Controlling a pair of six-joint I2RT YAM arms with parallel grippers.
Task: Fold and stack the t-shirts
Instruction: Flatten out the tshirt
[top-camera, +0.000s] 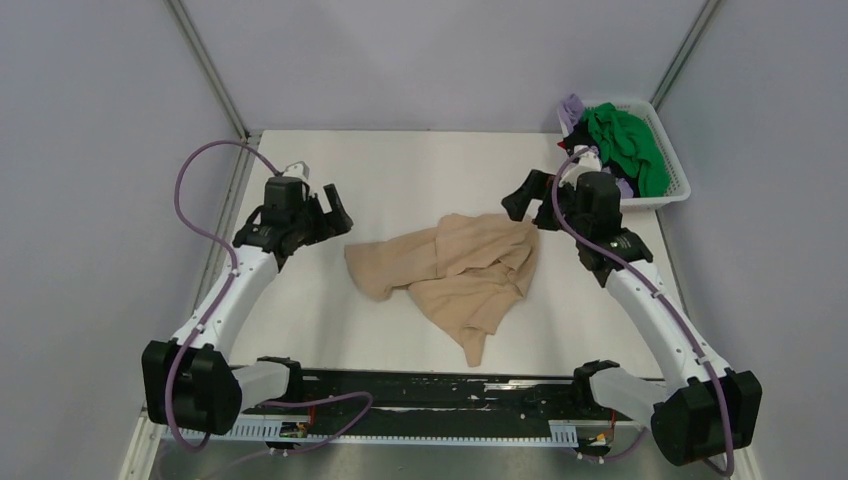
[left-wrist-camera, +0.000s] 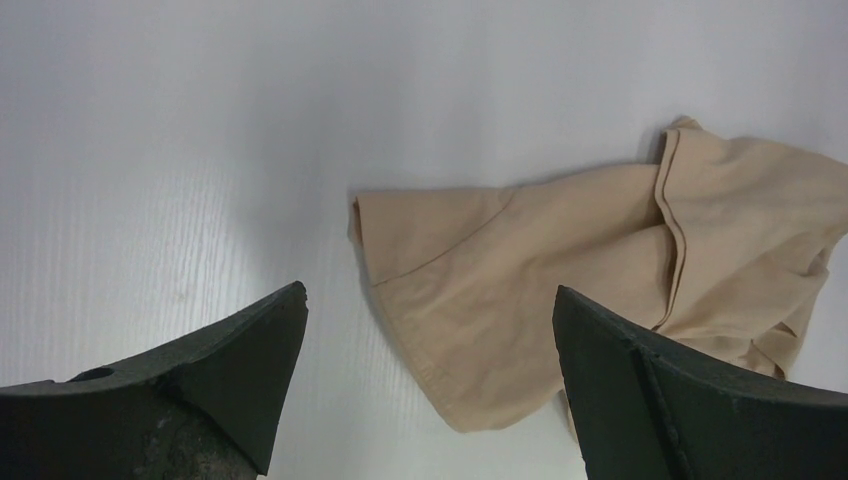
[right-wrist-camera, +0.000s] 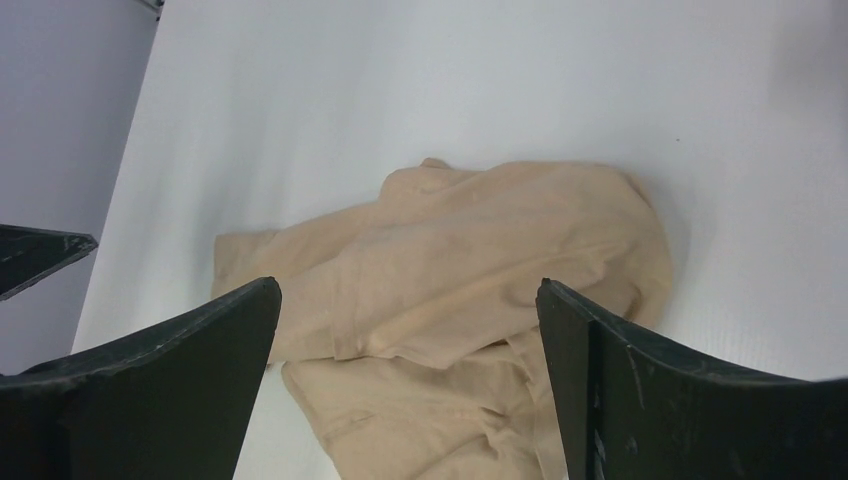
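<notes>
A tan t-shirt (top-camera: 458, 270) lies crumpled in the middle of the white table, also seen in the left wrist view (left-wrist-camera: 600, 270) and right wrist view (right-wrist-camera: 450, 290). My left gripper (top-camera: 335, 212) is open and empty, hovering just left of the shirt's left edge. My right gripper (top-camera: 527, 203) is open and empty, hovering above the shirt's far right corner. A green t-shirt (top-camera: 625, 142), a lilac one (top-camera: 572, 108) and a bit of black cloth (top-camera: 579, 137) sit in the white basket (top-camera: 672, 185) at the far right.
The white table (top-camera: 400, 170) is framed by grey walls with metal posts at the far corners. The basket stands right behind my right wrist. A black rail with cables runs along the near edge (top-camera: 430, 390).
</notes>
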